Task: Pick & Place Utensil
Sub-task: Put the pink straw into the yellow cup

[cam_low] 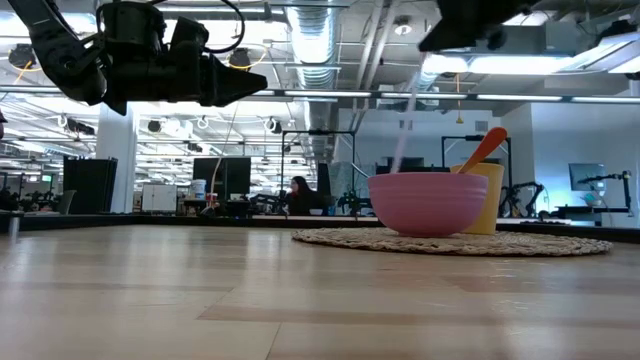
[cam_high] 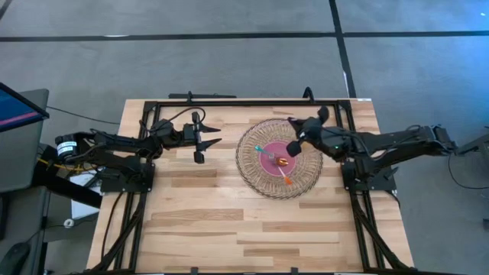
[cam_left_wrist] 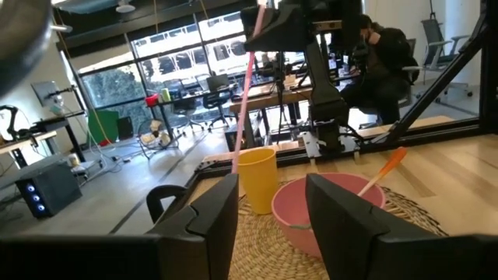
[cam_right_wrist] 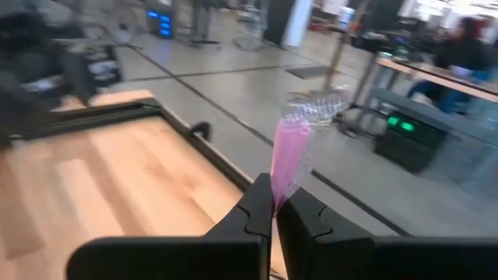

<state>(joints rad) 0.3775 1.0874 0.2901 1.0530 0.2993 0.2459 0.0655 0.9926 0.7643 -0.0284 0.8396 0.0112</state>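
Right wrist view shows our right hand (cam_right_wrist: 274, 204) clamped on the pink utensil (cam_right_wrist: 289, 159) above the mat (cam_high: 252, 177); we should lower it straight into the cup (cam_left_wrist: 257, 179), while the left hand (cam_high: 205, 143) waits open beside.

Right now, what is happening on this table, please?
The right gripper is shut on a pink utensil and holds it in the air above the woven mat. On the mat stand a pink bowl with an orange utensil in it and a yellow cup. The left gripper waits open beside the mat.
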